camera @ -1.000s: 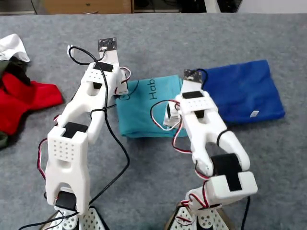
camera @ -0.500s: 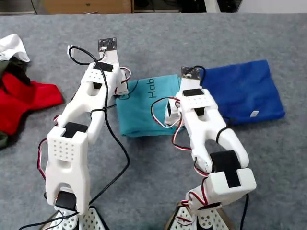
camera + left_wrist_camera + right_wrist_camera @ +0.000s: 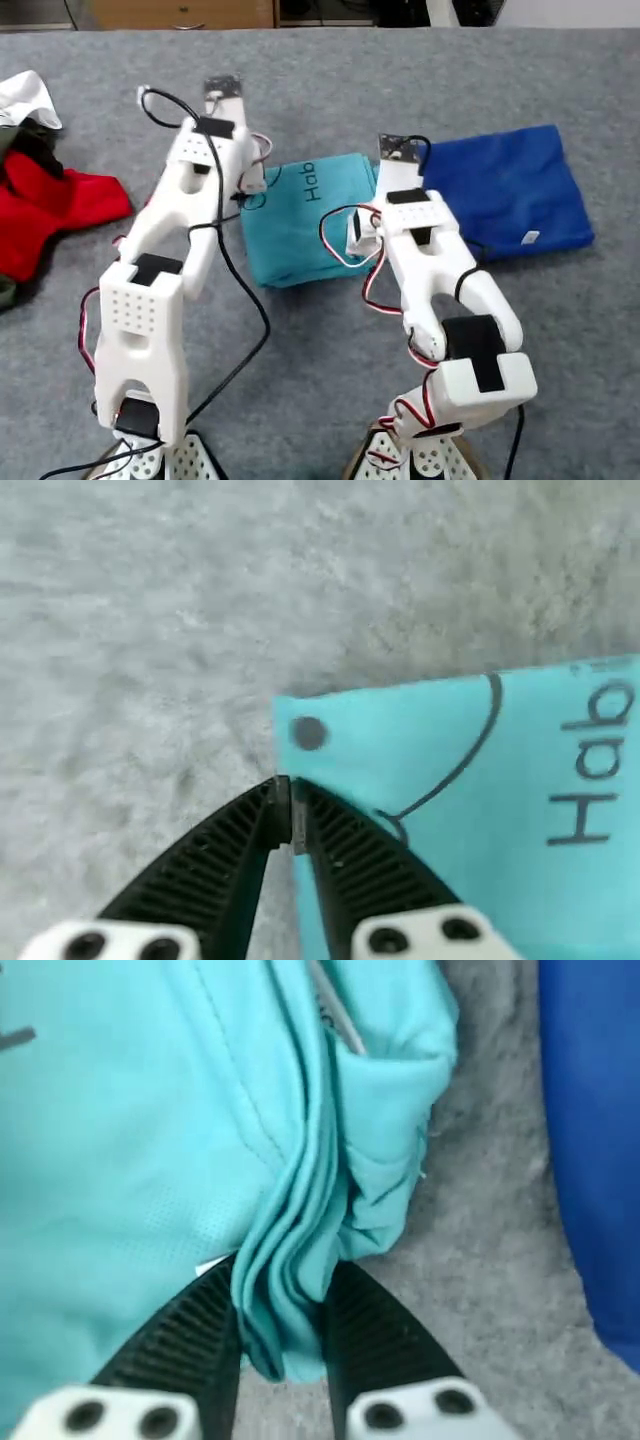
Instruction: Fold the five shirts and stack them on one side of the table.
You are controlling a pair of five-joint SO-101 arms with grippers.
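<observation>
1. High view, from my remote station: the teal shirt (image 3: 300,225) lies folded at the middle of the grey desk (image 3: 320,380), its lettering facing up, between my two arms.
2. My left arm (image 3: 150,300) stretches to the shirt's left edge. My right arm (image 3: 440,290) leans over its right edge, with red and white wires looping beside it.
3. Left wrist view: the left tool (image 3: 290,815) is pinched together over the shirt's edge close to a corner. Its black ribbed fingers (image 3: 210,855) meet with nothing between them. A dark dot and a curved printed line on the shirt sit just past the tips.
4. Right wrist view: the right tool (image 3: 280,1335) is clamped on a bunched ridge of teal folds at the shirt's right edge, and cloth bulges out from between the fingers.
5. The blue shirt (image 3: 505,190) lies folded flat on the right side of the desk, just beside the teal one. A strip of bare desk separates the two. A small white tag (image 3: 530,237) shows near its front edge.
6. The red shirt (image 3: 60,205) lies crumpled at the desk's left edge, well apart from the teal shirt. A dark cloth (image 3: 30,145) touches it on the far side, and a white cloth (image 3: 25,95) lies just beyond that.
</observation>
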